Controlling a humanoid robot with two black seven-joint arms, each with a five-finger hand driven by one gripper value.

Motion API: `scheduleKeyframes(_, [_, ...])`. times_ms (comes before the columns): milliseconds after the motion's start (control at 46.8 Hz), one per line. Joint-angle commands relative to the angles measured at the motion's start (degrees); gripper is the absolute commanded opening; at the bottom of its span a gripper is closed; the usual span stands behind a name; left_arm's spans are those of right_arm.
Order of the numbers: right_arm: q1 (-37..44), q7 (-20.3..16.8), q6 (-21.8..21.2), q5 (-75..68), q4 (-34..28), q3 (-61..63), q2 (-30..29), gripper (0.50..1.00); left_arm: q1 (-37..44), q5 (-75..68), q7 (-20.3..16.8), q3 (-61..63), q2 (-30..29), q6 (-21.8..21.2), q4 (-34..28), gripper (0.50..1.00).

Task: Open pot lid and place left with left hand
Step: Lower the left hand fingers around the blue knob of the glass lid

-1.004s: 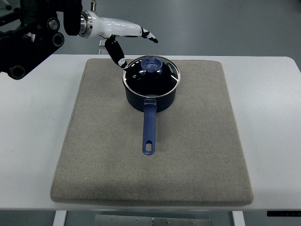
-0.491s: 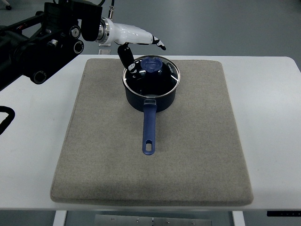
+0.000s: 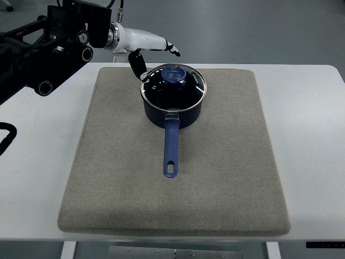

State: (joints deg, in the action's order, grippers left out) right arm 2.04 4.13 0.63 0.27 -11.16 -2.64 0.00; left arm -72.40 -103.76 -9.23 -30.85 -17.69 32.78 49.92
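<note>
The left hand (image 3: 144,49) hung at the far left of the pot, its white fingers (image 3: 171,49) stretched out and spread, the dark thumb pointing down toward the lid's rim; it held nothing, and whether the thumb tip touched the rim could not be told; its black arm (image 3: 48,51) came in from the upper left corner. Just beside the hand sat the dark blue pot (image 3: 173,102), its glass lid (image 3: 173,86) closed on top with a blue knob (image 3: 174,74) at the centre; the pot's blue handle (image 3: 171,148) pointed toward the near edge. The pot stood on the far middle part of a grey felt mat (image 3: 226,178); the mat lay flat on a white table (image 3: 312,162), covering most of it.
</note>
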Motion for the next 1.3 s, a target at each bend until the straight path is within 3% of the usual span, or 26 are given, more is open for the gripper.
scheduleKeyframes(0, [0.07,0.0,-0.02,-0.01,0.0,0.0,0.0,0.917,0.07,-0.04,0.0,0.0,0.37,0.0,0.0,0.962])
scheduleKeyframes(1281, [0.07,0.0,-0.02,-0.01,0.0,0.0,0.0,0.917,-0.11,-2.24,0.44,0.26,3.8,0.09,0.53,0.904])
